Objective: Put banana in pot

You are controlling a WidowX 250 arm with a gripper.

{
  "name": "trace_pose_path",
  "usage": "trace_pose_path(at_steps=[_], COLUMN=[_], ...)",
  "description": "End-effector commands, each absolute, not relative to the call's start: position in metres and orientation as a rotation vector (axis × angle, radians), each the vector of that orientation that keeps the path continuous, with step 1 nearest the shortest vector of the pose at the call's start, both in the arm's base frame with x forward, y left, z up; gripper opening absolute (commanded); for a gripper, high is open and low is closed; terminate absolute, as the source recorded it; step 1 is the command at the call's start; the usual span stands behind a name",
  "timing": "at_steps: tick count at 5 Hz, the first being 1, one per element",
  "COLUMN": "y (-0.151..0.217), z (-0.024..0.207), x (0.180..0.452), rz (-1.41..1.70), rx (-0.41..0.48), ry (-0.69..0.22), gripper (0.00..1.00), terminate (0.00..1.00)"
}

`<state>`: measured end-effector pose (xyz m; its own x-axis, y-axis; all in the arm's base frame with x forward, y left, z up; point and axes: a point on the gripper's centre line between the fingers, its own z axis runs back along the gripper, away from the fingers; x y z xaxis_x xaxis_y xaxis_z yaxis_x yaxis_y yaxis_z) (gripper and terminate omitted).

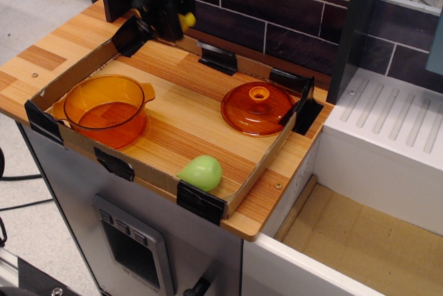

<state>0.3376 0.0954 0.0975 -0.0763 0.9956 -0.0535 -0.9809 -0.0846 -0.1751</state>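
Observation:
My black gripper [165,25] is blurred at the back left of the tray, raised above the wood. It is shut on the yellow banana [185,19], whose tip pokes out on the right side of the fingers. The orange pot [105,106] stands open at the tray's front left, well below and in front of the gripper.
An orange lid with a knob [257,107] lies at the tray's right. A pale green pear-like fruit [201,172] sits at the front edge. A low cardboard wall [69,73] with black tape corners rims the tray. A dark tiled wall stands behind.

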Motion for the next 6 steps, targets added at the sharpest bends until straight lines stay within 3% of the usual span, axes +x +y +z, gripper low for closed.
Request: trace_pose_path(at_steps=[1, 3, 4, 5, 6], y=[0.136, 0.148, 0.143, 0.137, 0.130], z=[0.097, 0.066, 0.061, 0.073, 0.105], x=[0.292, 0.271, 0.264, 0.263, 0.271], rz=[1.531, 1.475, 1.438, 1.426, 1.477], rx=[-0.116, -0.053, -0.031, -0.075, -0.131], ry=[-0.110, -0.129, -0.107, -0.105, -0.101], gripper=[0.00, 0.00, 1.00, 1.00, 1.00], terminate=[0.00, 0.00, 0.00, 0.00, 0.00])
